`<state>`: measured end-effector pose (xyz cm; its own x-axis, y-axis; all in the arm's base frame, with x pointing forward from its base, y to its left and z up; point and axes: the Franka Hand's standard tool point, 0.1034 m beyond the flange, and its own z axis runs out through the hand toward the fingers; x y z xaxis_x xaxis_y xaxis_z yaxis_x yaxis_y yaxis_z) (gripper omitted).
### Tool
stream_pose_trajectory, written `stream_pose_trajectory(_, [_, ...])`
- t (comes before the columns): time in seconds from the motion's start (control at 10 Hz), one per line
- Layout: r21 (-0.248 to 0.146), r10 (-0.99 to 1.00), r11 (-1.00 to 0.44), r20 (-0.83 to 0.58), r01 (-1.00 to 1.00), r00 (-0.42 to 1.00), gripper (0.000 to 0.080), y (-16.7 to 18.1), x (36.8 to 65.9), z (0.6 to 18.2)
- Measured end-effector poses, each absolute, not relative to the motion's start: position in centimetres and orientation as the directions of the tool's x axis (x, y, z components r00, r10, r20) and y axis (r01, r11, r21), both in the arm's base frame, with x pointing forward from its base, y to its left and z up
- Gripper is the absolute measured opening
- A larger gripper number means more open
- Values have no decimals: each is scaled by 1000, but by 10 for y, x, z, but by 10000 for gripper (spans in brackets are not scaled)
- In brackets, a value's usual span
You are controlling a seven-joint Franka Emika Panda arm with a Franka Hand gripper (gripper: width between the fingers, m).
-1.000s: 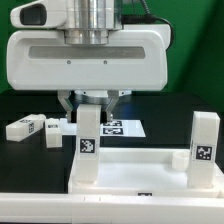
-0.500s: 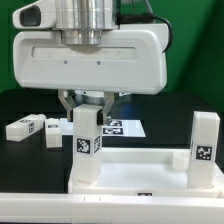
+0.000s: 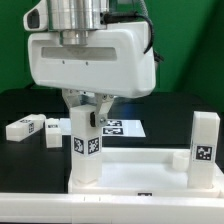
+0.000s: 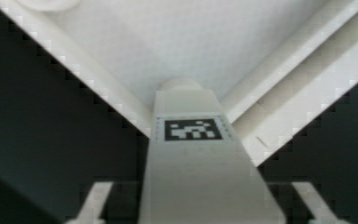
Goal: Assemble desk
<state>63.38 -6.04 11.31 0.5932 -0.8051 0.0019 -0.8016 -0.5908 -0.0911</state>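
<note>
A white square leg (image 3: 85, 150) with tags stands upright on the exterior view's left front corner of the white tabletop (image 3: 140, 166). My gripper (image 3: 88, 112) comes down from above and is shut on this leg's top. In the wrist view the leg (image 4: 197, 150) runs between my fingers (image 4: 101, 202), the gripper (image 4: 197, 205) straddles it, and the tabletop (image 4: 158, 50) lies beyond. A second leg (image 3: 204, 145) stands upright at the tabletop's right front corner.
Two loose white legs (image 3: 22, 128) (image 3: 52, 130) lie on the black table at the exterior view's left. The marker board (image 3: 127, 127) lies behind the tabletop. The big white robot hand (image 3: 90, 55) fills the upper middle.
My hand has turned about its vertical axis, and the left leg has turned with it, so two tagged faces now show instead of one.
</note>
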Motion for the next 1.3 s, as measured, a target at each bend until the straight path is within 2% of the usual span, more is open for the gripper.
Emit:
stream_pose_trajectory(0.5, [-96, -984, -157, -69, -983, 163, 290, -56, 635, 113])
stream_pose_trajectory(0.7, [-92, -995, -45, -87, -995, 53, 290, -55, 636, 113])
stream_pose_trajectory(0.8, [-92, -995, -24, -93, -995, 33, 290, -54, 636, 113])
stream_pose_trajectory(1.0, [-98, -991, -96, -86, -991, 105, 291, -55, 636, 112])
stream_pose_trajectory(1.2, [-105, -965, -244, -73, -964, 252, 609, -56, 636, 113])
stream_pose_trajectory(1.3, [-101, -927, -366, -54, -925, 372, 637, -56, 636, 113])
